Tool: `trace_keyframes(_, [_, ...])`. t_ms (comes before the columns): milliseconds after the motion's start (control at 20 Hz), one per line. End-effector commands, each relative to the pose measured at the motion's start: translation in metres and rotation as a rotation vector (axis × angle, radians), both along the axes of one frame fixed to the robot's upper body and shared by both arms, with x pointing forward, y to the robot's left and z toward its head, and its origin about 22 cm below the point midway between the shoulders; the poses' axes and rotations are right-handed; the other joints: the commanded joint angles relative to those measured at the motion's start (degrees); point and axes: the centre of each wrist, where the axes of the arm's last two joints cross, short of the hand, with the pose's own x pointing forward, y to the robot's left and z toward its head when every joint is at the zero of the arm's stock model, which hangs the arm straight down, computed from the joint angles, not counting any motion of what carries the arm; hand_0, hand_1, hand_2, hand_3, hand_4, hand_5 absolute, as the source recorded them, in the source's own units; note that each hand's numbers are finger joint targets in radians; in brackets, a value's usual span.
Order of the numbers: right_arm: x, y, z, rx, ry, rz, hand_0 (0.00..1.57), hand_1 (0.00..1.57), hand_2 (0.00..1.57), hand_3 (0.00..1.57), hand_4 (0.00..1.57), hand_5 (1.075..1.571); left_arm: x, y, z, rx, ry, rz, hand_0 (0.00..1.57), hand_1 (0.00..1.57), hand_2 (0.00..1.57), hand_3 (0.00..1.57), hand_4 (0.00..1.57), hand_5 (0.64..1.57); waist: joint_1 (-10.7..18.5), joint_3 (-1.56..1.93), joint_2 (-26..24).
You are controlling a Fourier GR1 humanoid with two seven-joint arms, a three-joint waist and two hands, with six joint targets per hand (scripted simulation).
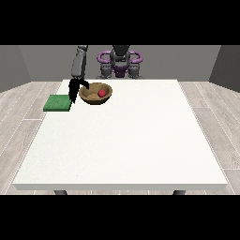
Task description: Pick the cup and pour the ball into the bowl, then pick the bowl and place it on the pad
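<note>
Light is even and fairly bright, with no single source to be picked out. The white surface [126,140] reads pale and flat, without glare or hot spots. Shadows are faint: only a soft darkening inside the bowl [95,93] and under the surface's near edge. The grey walls behind look dimmer. Straight edges stay straight toward the corners.

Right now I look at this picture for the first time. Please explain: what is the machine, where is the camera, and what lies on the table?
The camera stands across the white table and faces a humanoid robot at the far side. One arm reaches down; its black hand shows at the view's left, at the rim of a brown bowl. A red ball lies inside the bowl. A green pad lies flat beside the hand, near the table's left edge. No cup is visible. Whether the hand grips the bowl, I cannot tell.
</note>
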Motion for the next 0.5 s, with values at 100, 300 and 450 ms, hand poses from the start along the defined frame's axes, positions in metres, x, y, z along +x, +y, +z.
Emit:
trace_keyframes(100, [-0.001,0.012,-0.012,0.014,0.141,-0.099,0.0,0.0,0.0,0.0,0.62,1.568,-0.007,0.011,0.019,0.009,-0.058,-0.029,0.0,0.0,0.0,0.0,1.02,1.54,3.58,1.9,4.32])
trace_keyframes(300, [-0.026,-0.032,-0.012,-0.118,0.26,-0.173,1.57,1.57,1.57,1.55,0.91,1.47,-0.011,0.015,0.041,0.012,-0.106,-0.034,0.0,0.0,0.0,0.0,1.02,1.537,3.88,1.83,6.66])
trace_keyframes(450, [-0.027,-0.043,0.001,-0.214,0.248,-0.211,1.57,1.57,1.57,1.57,0.9,1.495,-0.01,0.016,0.033,-0.018,-0.11,-0.044,0.0,0.0,0.0,0.0,1.07,1.523,3.83,1.72,7.8])
